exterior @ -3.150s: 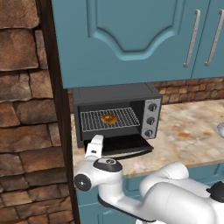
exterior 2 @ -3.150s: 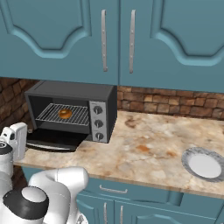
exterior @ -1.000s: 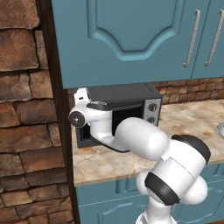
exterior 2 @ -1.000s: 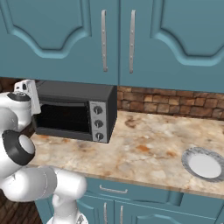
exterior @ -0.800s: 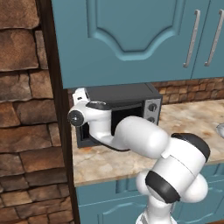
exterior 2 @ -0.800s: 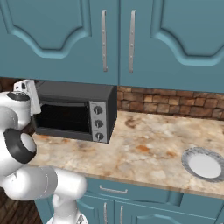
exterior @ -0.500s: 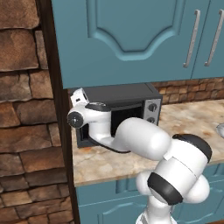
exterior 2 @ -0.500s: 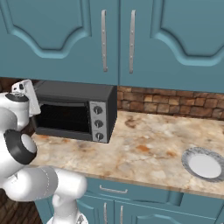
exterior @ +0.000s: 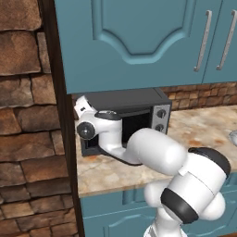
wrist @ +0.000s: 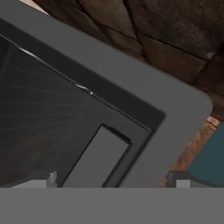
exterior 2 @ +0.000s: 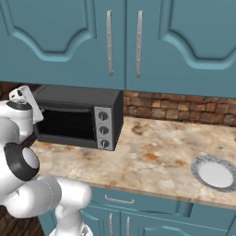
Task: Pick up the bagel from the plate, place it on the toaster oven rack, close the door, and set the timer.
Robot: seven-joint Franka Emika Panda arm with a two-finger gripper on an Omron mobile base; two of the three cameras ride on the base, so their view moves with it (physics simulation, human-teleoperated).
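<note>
Behind the dark glass of the shut door (exterior 2: 65, 123) the bagel and the rack can be made out only faintly. In the left base view the arm covers the door's left and lower part. The plate (exterior: 233, 137) is cut by that view's right edge. In the hand view the fingertips (wrist: 40, 179) barely rise into sight, and the toaster oven (wrist: 144, 83) runs off the left edge.

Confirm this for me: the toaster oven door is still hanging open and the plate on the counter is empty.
Wrong on the door. In the right base view the door is shut flat against the front of the toaster oven, its dark glass facing out. The rest holds: the plate on the counter is empty.
</note>
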